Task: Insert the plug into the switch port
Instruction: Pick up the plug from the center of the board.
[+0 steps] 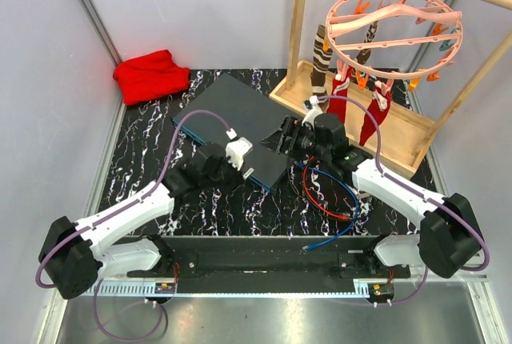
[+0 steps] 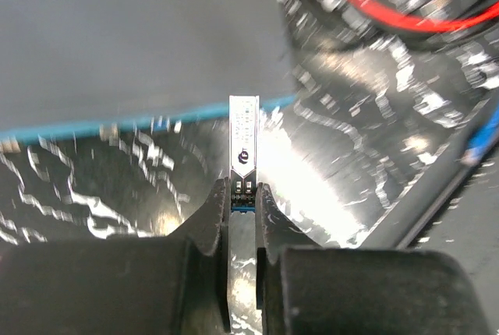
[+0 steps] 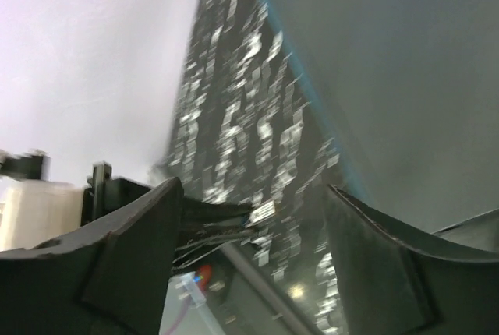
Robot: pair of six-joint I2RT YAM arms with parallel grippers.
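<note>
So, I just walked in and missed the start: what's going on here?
The left end effector is shut on the plug, holding it in the air, still short of the teal front edge of the switch; it has not entered a port. The right end effector is open and empty beside the switch.

A robotics lab cell, this: pale panels on aluminium struts box in a black marbled table, left arm and right arm bolted to its near edge, and mismatched props: switch, wooden rack, pink peg hanger, red cloth.
</note>
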